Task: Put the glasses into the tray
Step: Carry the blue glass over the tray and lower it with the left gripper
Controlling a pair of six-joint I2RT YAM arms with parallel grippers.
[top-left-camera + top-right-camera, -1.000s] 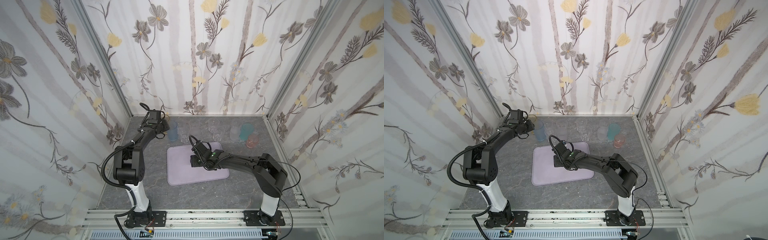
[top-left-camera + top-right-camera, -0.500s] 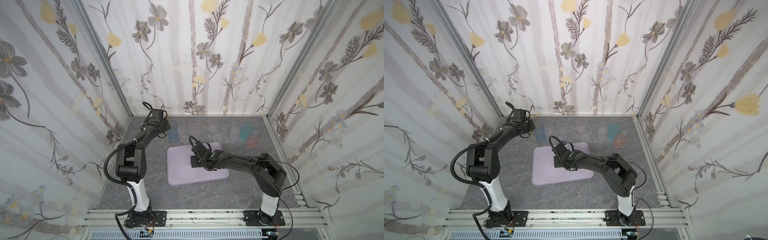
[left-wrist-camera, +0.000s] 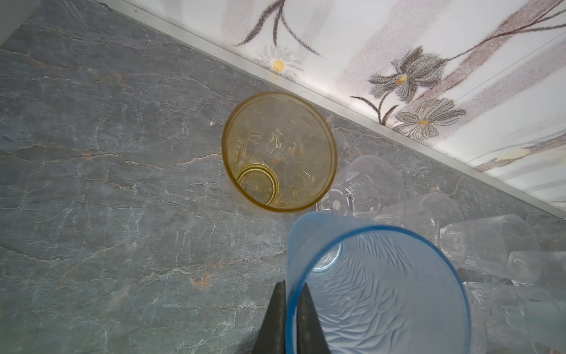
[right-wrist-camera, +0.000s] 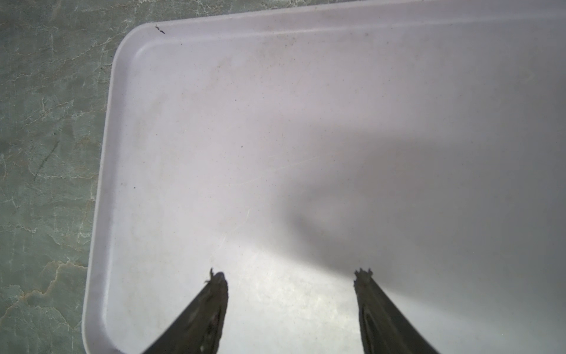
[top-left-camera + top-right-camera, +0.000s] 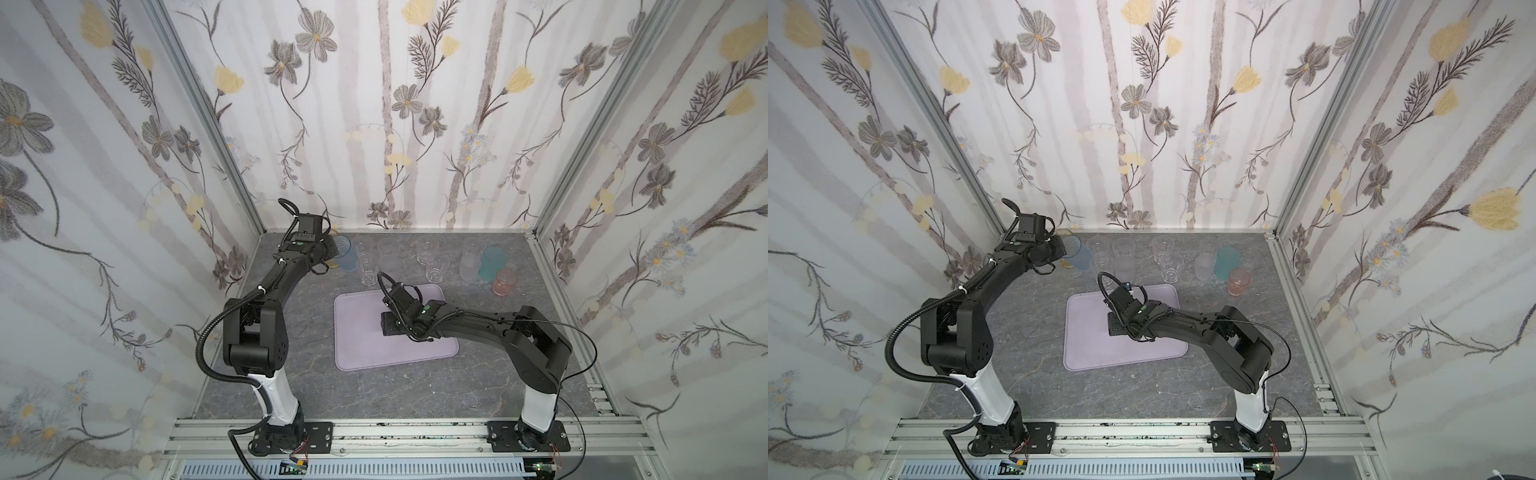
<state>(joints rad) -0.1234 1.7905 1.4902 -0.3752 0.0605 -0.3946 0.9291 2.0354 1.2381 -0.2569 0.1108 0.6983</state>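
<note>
**A:** Top views first. How many tumblers?

**B:** I make out ten small see-through tumblers, in a row along the back of the grey stone-patterned bench [image 5: 311,374]. There is one blue tumbler [image 5: 345,254] and one amber tumbler [image 5: 332,263], which is half hidden by the left hand [image 5: 332,250]. Then one teal tumbler [image 5: 492,262], one pink tumbler [image 5: 504,282], two frosted tumblers [image 5: 388,259] and four clear tumblers [image 5: 426,250]. The clear ones overlap, so my count may be short.

**A:** And the tray?

**B:** One flat pale lilac plastic tray [image 5: 357,332], mid-bench, in front of the row. Every tumbler but the lifted blue one stands on the bench outside it. The right hand [image 5: 388,326] hangs over it.

**A:** Left wrist view?

**B:** The left hand is pinching the blue tumbler's wall, one finger inside the rim and one outside. The amber tumbler stands upright just beside it, showing only its own ringed base inside. At least four clear tumblers crowd behind.

**A:** Right wrist view?

**B:** The right hand is spread and grips nothing. It is above the tray's bare floor, near a rounded corner.
</note>
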